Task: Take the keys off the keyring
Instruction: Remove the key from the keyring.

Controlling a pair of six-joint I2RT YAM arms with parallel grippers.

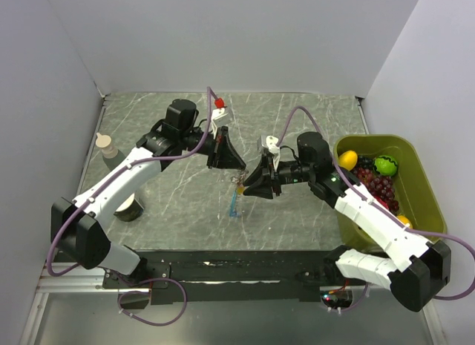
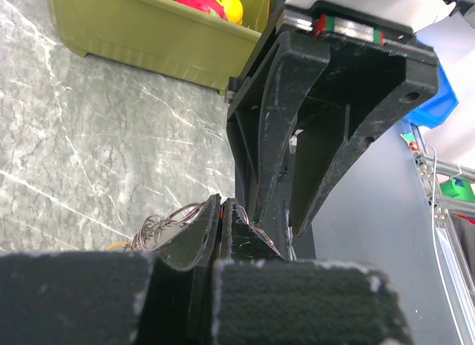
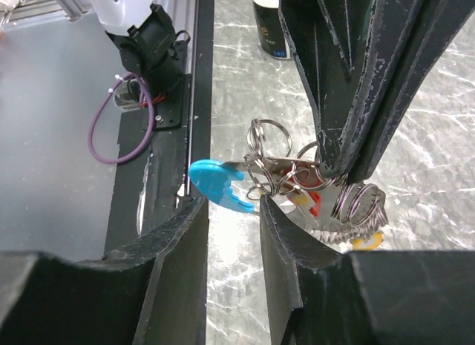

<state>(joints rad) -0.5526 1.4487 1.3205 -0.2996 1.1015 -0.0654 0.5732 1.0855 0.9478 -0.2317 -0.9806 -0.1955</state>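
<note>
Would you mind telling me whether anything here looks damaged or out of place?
The black fingers of the left hand show scuffed, whitish edges. The silvery metal keyring hangs from them as a tangled bunch of loops. Nothing is spilled.

The left arm (image 1: 119, 178) rises from its base, bends at the elbow well to the left of the keyring (image 3: 282, 167) and angles back down toward it. The left gripper (image 1: 236, 167) points nearly level at the keyring. Its jaws are pressed together, pinching the rings at their tips.

The right arm (image 1: 371, 211) reaches in from the other side of the keyring, forearm and wrist nearly level. The right gripper (image 3: 234, 208) points straight at the keyring, tip to tip with the left gripper. Its jaws stand partly apart, one on each side of the blue key (image 3: 211, 183) on the keyring. Whether they touch the key cannot be told.
</note>
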